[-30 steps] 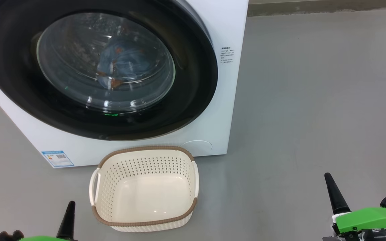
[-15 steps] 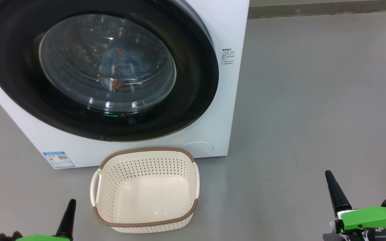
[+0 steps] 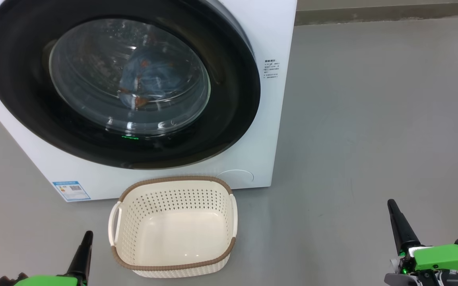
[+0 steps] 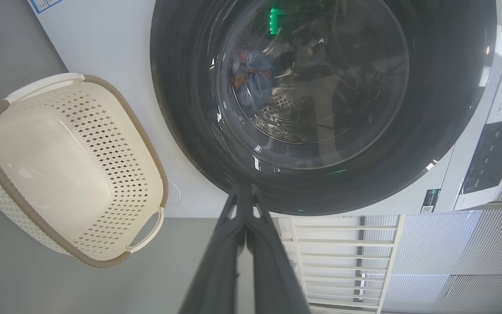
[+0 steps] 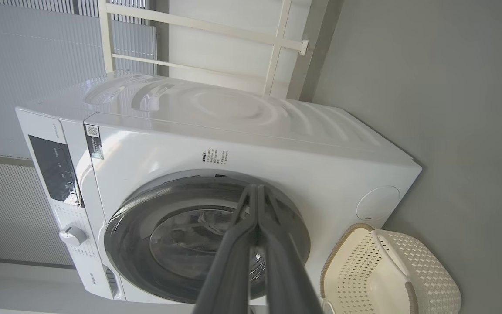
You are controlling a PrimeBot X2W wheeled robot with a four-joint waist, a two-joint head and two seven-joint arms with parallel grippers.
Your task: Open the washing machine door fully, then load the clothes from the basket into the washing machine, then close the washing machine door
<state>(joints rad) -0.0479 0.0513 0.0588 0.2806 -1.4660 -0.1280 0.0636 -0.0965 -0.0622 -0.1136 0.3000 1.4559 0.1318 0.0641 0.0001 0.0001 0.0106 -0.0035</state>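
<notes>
At the lower left the left gripper (image 3: 88, 237) hangs low, its two fingers pressed together and holding nothing. Next comes the washing machine (image 3: 276, 119). Its door (image 3: 229, 99) lies against the front, and the clothes (image 3: 149, 77) show as a blue bundle behind the glass (how many pieces, I cannot tell). Just in front stands the basket (image 3: 173, 179), nothing in it. At the lower right the right gripper (image 3: 392, 205) is likewise pinched together, bare. The door may be pushed to but not latched, and could then swing out; a careless arm could knock the basket. Count: one machine, one door, one basket, two grippers.
</notes>
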